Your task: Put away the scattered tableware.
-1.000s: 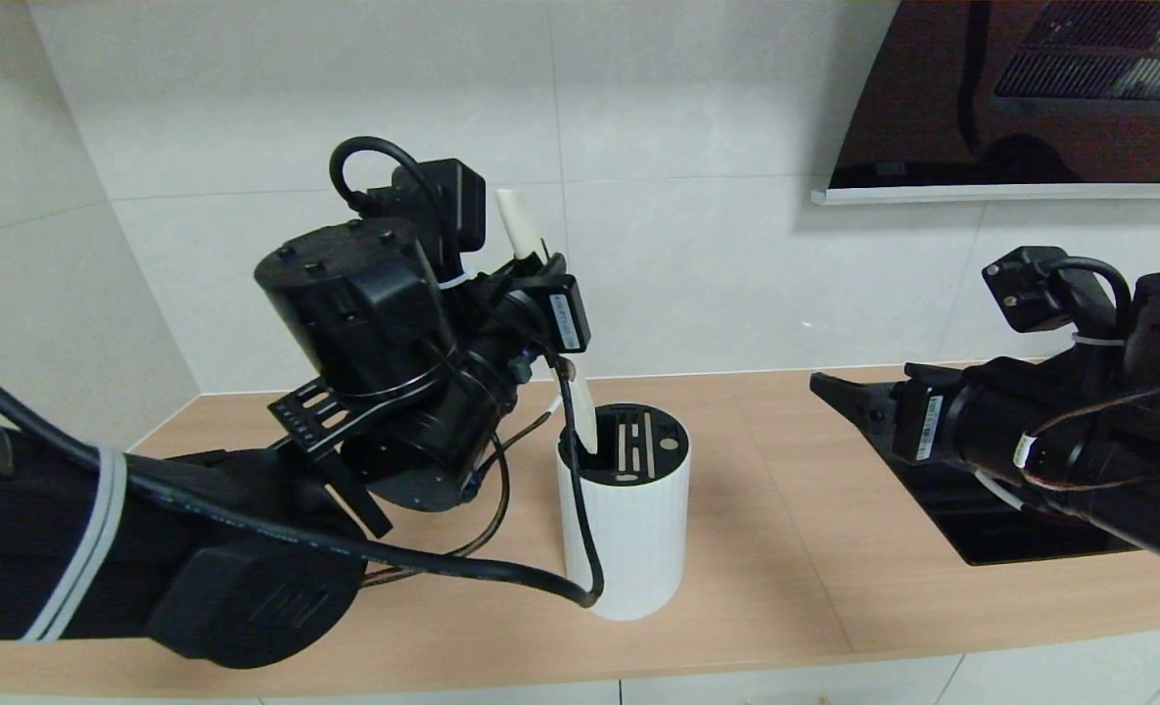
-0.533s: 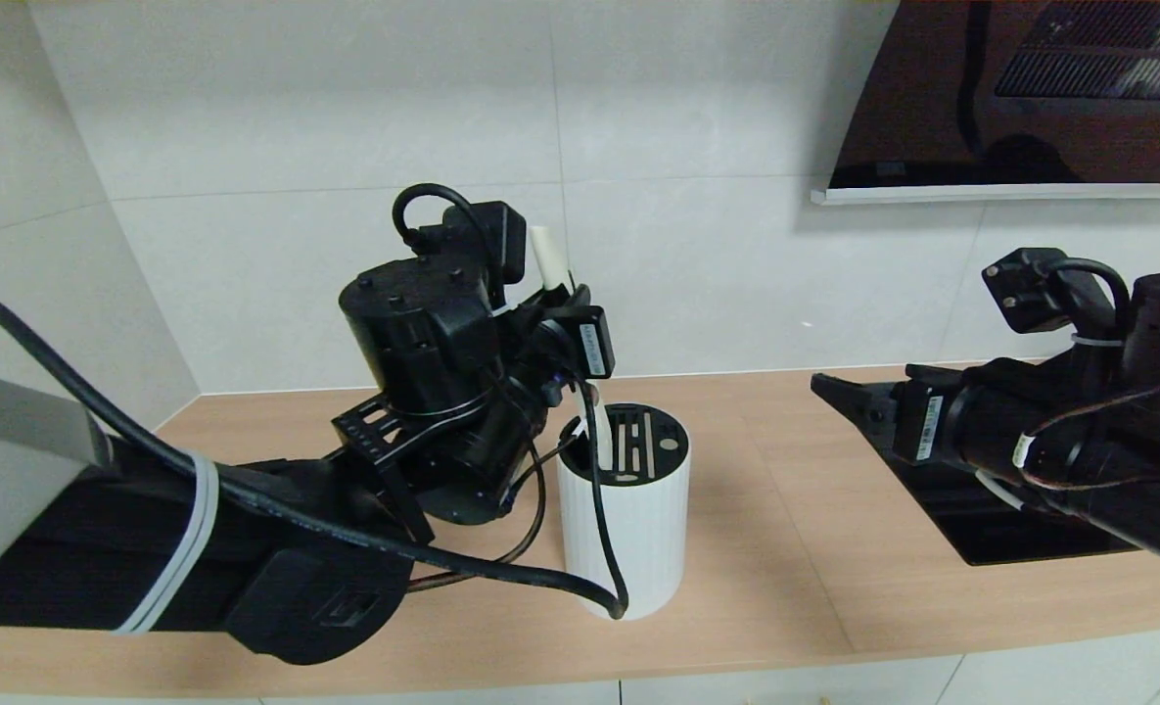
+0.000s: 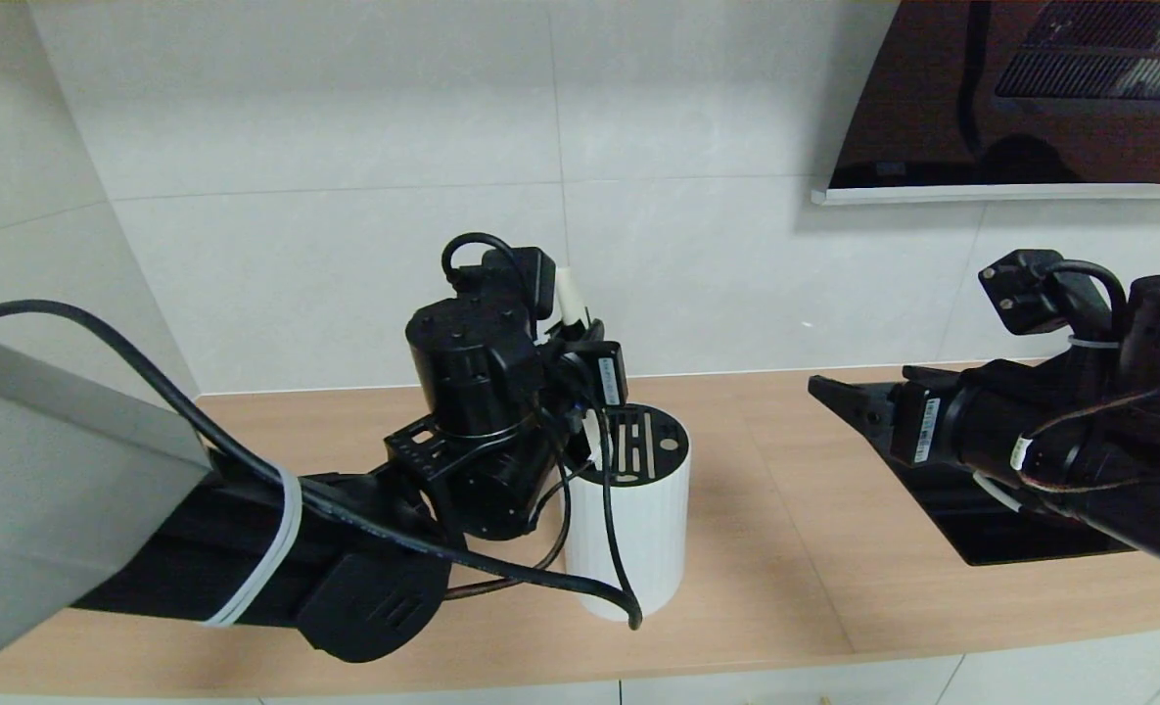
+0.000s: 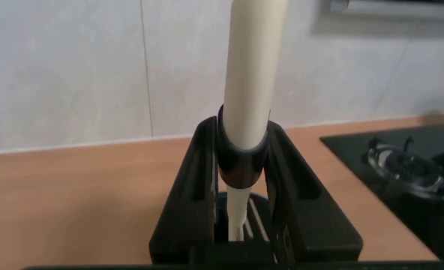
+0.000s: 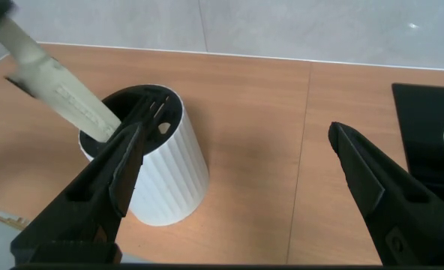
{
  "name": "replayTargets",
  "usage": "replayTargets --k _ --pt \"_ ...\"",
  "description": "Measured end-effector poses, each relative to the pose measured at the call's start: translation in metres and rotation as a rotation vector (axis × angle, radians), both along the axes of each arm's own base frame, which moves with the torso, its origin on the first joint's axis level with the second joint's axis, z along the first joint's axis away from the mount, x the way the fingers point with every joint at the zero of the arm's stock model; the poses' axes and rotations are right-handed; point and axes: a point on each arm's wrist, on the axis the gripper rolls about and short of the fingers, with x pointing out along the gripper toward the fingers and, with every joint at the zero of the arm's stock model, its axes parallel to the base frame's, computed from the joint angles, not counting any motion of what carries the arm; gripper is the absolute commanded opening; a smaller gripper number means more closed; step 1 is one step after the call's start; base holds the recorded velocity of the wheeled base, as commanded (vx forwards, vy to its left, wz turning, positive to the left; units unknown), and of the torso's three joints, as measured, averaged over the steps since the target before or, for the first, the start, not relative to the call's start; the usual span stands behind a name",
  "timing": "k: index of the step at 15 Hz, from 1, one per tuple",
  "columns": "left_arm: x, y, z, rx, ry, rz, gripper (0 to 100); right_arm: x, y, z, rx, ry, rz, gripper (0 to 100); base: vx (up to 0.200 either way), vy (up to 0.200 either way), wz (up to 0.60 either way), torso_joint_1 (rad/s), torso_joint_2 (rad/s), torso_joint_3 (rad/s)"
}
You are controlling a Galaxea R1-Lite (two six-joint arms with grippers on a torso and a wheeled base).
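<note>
Utensil point(image 3: 570, 294), cream, near upright, tip inside white holder point(image 3: 638, 529) on counter point(image 3: 785, 548); my left gripper point(image 3: 584, 357) clamps its handle just above holder top. Left wrist: long axis runs straight down through gripper into holder. Right wrist: my right gripper point(image 5: 235, 135) gapes wide, beside holder, farther off.

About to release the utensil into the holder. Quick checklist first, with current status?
1. Grip: left gripper shut on utensil: ok.
2. Aim: utensil's tip inside the opening of the holder: ok.
3. Depth: tip touching the bottom: cannot tell, hidden inside.
4. Support: holder upright on counter: ok.
5. Clearance: right gripper open, apart from holder: ok.
</note>
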Motion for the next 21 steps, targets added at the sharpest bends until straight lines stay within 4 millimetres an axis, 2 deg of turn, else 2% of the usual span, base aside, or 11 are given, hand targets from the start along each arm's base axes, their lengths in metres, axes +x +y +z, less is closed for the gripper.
replayTargets --k 9,16,17,21 --pt "0.011 -0.01 -0.038 0.065 0.079 0.001 0 0.0 0.0 -0.001 -0.002 0.003 0.0 100 0.0 0.0 0.0 0.0 0.0 0.0" --pt "0.012 -0.011 -0.047 0.081 0.1 0.003 0 0.0 0.0 -0.002 -0.004 0.005 0.0 100 0.0 0.0 0.0 0.0 0.0 0.0" --pt "0.012 -0.011 -0.047 0.08 0.101 0.004 100 0.0 0.0 -0.002 -0.004 0.005 0.0 100 0.0 0.0 0.0 0.0 0.0 0.0" --pt "0.012 -0.011 -0.047 0.079 0.101 0.005 100 0.0 0.0 -0.002 -0.005 0.005 0.002 100 0.0 0.0 0.0 0.0 0.0 0.0"
